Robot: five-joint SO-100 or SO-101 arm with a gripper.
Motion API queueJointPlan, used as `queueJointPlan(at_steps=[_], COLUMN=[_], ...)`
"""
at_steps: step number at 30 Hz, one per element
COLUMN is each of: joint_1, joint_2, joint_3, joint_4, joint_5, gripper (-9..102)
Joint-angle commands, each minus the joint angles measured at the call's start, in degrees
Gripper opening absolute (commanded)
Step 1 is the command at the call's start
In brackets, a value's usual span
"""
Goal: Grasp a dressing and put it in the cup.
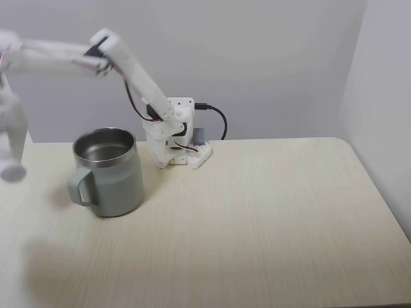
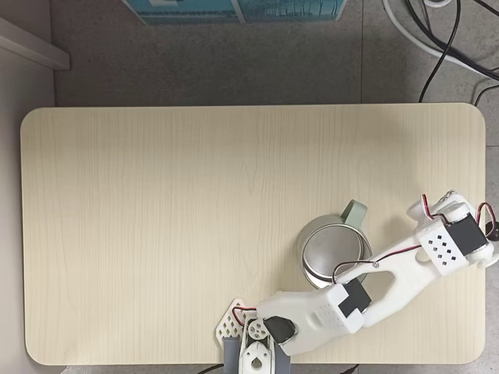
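Your end effector (image 1: 11, 168) hangs just left of the cup (image 1: 108, 172) in this fixed view, above the table (image 1: 257, 224); whether it grips the dressing, you cannot tell.

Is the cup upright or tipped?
Upright: the cup stands on its base, steel rim facing up, handle at its side; from above its mouth looks round.

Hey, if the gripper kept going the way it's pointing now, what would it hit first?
Probably the bare table. In a fixed view the gripper points down, left of the cup rather than over it, though blur leaves depth unclear.
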Motion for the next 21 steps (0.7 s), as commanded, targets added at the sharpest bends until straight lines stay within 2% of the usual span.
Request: queueJointPlan(at_steps=[1,12,17,21], joint_1=[-1.8,-11.3,-12.3,-12.9], joint_2=[-14.9,-48.5,-55.5,-55.4], joint_3=[-8.5,-41.0,-49.6,-50.3], joint_4=[2.3,2.5,2.4,1.8], joint_5=[-1.0,-3.3,-6.2,-6.5], gripper=[0,0,0,0])
